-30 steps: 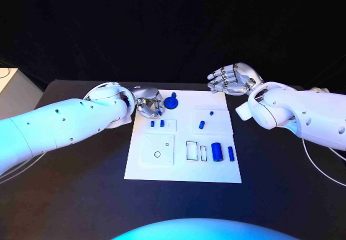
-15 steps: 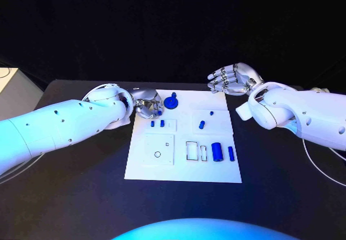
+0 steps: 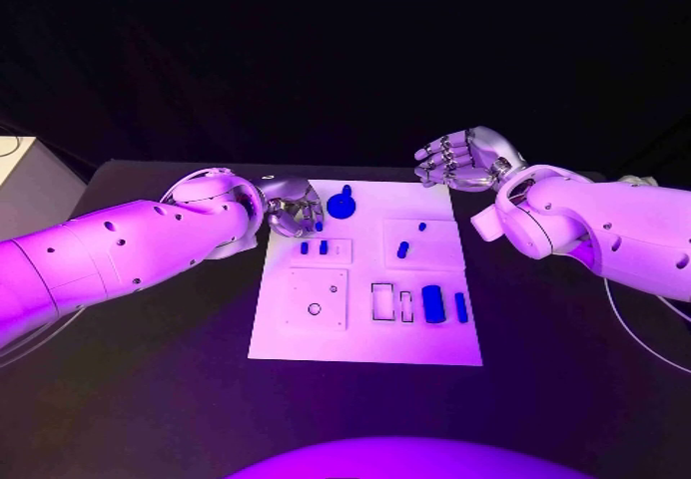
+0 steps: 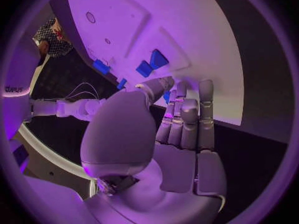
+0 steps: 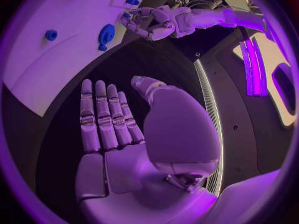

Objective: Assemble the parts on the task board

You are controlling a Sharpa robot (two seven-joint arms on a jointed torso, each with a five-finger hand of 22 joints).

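Head view has your silver left hand [image 3: 293, 213] curled at the far left edge of the white rectangular task board [image 3: 360, 344], a small blue part [image 4: 167, 95] by its fingertips. Your silver right hand [image 3: 461, 158] hangs off the far right corner, fingers spread, holding nothing. Other small blue pieces [image 3: 432, 298] sit across the board.

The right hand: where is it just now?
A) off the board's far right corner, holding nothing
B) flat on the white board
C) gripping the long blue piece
A: the right hand hangs past the task board, over the black table, fingers apart with nothing in them.
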